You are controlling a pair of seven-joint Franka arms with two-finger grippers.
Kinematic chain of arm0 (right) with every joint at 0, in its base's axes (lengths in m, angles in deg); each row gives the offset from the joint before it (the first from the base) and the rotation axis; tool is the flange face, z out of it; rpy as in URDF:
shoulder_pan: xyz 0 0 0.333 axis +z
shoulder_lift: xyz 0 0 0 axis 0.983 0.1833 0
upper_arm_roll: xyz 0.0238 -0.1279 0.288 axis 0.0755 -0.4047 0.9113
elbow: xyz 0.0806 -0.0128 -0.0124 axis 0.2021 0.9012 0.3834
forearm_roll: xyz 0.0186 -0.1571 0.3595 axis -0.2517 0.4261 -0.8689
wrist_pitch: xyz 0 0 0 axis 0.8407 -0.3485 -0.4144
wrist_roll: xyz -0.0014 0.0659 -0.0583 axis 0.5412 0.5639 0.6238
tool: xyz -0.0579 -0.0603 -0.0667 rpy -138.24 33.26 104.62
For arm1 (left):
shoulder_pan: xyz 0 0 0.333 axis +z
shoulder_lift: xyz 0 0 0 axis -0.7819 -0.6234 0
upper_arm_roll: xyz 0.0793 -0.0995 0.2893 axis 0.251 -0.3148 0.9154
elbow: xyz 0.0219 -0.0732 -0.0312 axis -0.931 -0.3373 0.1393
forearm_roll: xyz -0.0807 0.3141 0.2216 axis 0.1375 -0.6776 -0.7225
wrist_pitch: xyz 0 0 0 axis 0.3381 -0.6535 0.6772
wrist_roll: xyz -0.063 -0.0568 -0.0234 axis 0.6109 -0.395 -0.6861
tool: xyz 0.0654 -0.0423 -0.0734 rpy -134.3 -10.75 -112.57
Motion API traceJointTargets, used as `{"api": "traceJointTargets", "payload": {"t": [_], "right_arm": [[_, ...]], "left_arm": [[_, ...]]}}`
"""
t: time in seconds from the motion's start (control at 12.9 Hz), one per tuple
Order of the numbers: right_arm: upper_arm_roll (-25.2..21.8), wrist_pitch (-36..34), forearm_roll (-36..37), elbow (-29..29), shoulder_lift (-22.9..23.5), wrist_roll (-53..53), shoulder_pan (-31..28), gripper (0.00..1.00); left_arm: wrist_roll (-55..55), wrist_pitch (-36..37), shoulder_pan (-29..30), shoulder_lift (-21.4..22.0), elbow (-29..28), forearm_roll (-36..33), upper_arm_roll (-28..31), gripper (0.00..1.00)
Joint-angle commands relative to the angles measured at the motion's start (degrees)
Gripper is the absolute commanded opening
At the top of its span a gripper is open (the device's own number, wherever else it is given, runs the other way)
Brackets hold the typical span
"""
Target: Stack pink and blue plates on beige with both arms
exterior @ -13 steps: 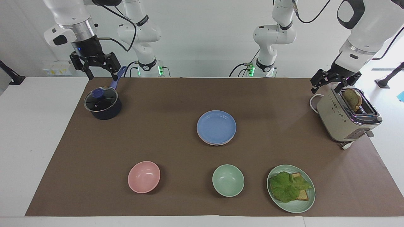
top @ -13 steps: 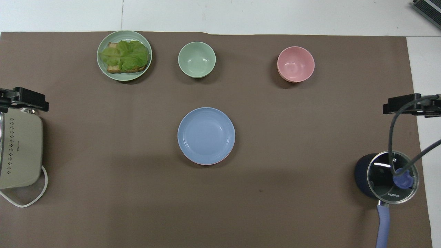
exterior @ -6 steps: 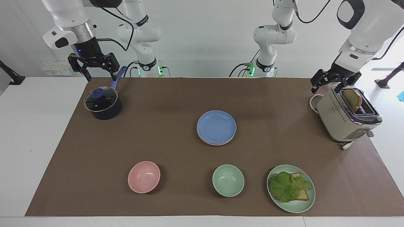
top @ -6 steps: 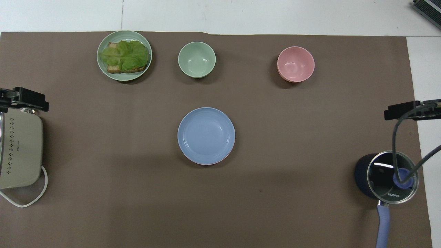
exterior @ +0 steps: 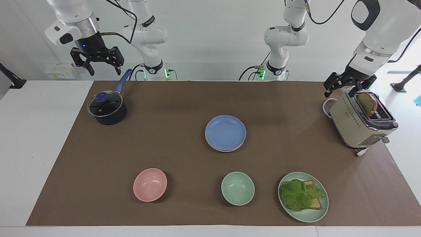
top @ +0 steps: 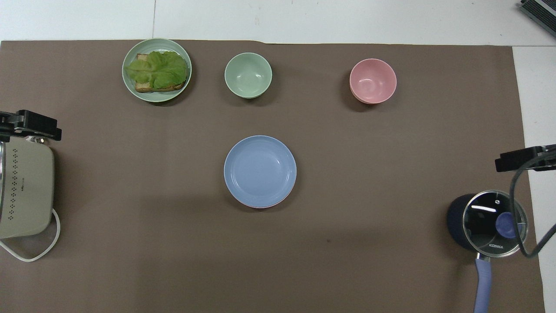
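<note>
The blue plate point(exterior: 225, 132) point(top: 259, 170) lies on top of a stack in the middle of the brown mat. A thin pink rim point(top: 260, 206) of the pink plate shows under its edge nearest the robots. The beige plate is hidden beneath them. My right gripper point(exterior: 103, 70) point(top: 523, 158) hangs open and holds nothing, high above the mat's edge by the pot at the right arm's end. My left gripper point(exterior: 340, 91) point(top: 29, 124) waits open and holds nothing just above the toaster at the left arm's end.
A dark lidded pot point(exterior: 107, 110) point(top: 486, 224) with a blue handle stands below the right gripper. A beige toaster point(exterior: 358, 125) point(top: 26, 191) holds a bread slice. Farther from the robots than the stack are a pink bowl point(exterior: 150, 184), a green bowl point(exterior: 237, 188) and a green plate point(exterior: 309, 215) with lettuce on toast.
The right gripper has drawn back toward its base. The left gripper and the plates have not moved.
</note>
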Motion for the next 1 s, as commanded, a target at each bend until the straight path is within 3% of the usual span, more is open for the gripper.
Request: {"api": "traceJointTargets", "payload": {"t": [0.0, 0.93], "right_arm": [[0.5, 0.3, 0.7, 1.4, -0.9, 2.0, -0.9, 1.0], [0.5, 0.4, 0.1, 2.2, -1.3, 3.0, -0.9, 1.0]], "left_arm": [[0.3, 0.6, 0.6, 0.2, 0.1, -1.0, -0.5, 1.0], [0.3, 0.6, 0.6, 0.2, 0.1, -1.0, -0.5, 1.0]]}}
